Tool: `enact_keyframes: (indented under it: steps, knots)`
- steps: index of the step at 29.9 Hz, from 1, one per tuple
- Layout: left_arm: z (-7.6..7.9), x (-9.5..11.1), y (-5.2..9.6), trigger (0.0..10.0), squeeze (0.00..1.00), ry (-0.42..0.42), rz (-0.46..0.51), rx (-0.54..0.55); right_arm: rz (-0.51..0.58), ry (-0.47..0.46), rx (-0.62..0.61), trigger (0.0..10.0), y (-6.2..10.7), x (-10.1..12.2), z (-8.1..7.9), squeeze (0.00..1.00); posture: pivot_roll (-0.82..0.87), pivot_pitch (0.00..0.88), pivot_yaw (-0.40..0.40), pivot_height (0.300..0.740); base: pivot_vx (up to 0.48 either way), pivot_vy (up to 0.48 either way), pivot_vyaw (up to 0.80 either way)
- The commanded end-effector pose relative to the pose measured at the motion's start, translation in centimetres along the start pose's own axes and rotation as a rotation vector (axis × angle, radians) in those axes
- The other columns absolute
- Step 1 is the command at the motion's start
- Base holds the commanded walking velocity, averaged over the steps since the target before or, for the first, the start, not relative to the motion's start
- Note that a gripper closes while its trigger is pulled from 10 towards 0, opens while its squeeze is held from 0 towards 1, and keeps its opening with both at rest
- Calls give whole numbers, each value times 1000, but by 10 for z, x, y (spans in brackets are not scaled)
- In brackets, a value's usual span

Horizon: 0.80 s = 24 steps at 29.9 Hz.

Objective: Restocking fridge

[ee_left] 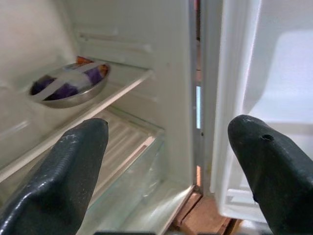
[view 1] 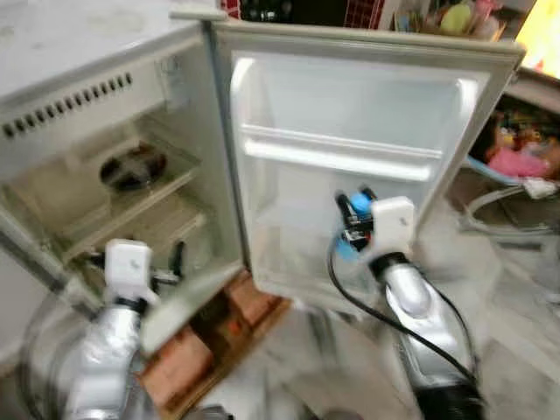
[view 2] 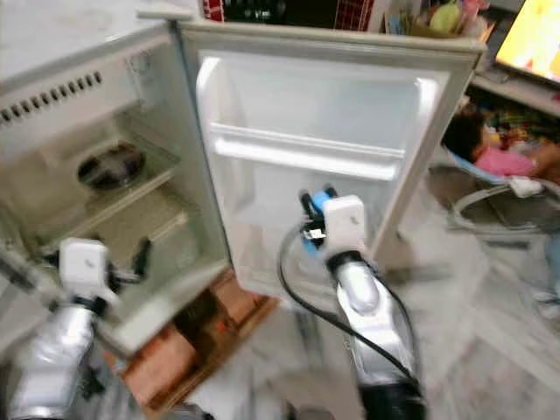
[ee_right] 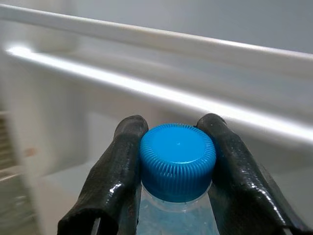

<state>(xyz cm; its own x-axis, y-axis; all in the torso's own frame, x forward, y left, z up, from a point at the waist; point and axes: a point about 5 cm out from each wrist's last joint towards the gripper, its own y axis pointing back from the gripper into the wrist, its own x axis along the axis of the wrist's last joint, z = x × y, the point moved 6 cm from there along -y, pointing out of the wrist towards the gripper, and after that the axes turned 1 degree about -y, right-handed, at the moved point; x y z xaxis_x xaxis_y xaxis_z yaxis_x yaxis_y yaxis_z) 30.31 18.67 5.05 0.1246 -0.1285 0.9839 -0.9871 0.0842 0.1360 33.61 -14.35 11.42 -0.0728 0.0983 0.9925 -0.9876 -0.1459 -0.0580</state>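
A small white fridge (view 1: 61, 52) stands with its door (view 1: 350, 105) swung wide. My right gripper (view 1: 352, 213) is shut on a clear water bottle with a blue cap (ee_right: 177, 161), held upright in front of the door's inner shelves, just below the door rail (view 1: 341, 162). The cap (view 1: 360, 205) sits squeezed between both black fingers (ee_right: 117, 176). My left gripper (ee_left: 168, 152) is open at the fridge's lower opening, nothing between its fingers (ee_left: 68, 171). A metal bowl (ee_left: 68, 88) with dark purple contents rests on the fridge's upper shelf (view 1: 131, 171).
The fridge sits on a wooden base with brick-like blocks (view 1: 227, 324). A person in pink (view 1: 516, 157) sits in a baby bouncer at the right. A bright screen (view 2: 534, 44) and shelves with clutter (view 1: 437, 17) lie behind the fridge.
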Motion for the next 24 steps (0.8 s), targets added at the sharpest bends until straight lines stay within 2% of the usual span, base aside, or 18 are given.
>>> enact_keyframes:
  steps: [1,7,24]
  knots:
    - [-14,4,1,10000,0,-15,10,29,69,-20,31,10000,-7,19,-13,0,83,57,-17,740,428,0,0]
    - [-16,2,2,10000,0,-8,0,42,63,-19,30,10000,-7,17,-11,0,84,58,-18,740,370,0,0]
    - [-14,1,1,10000,0,-9,-6,29,63,-77,71,10000,-6,18,-19,0,85,53,-15,740,0,0,0]
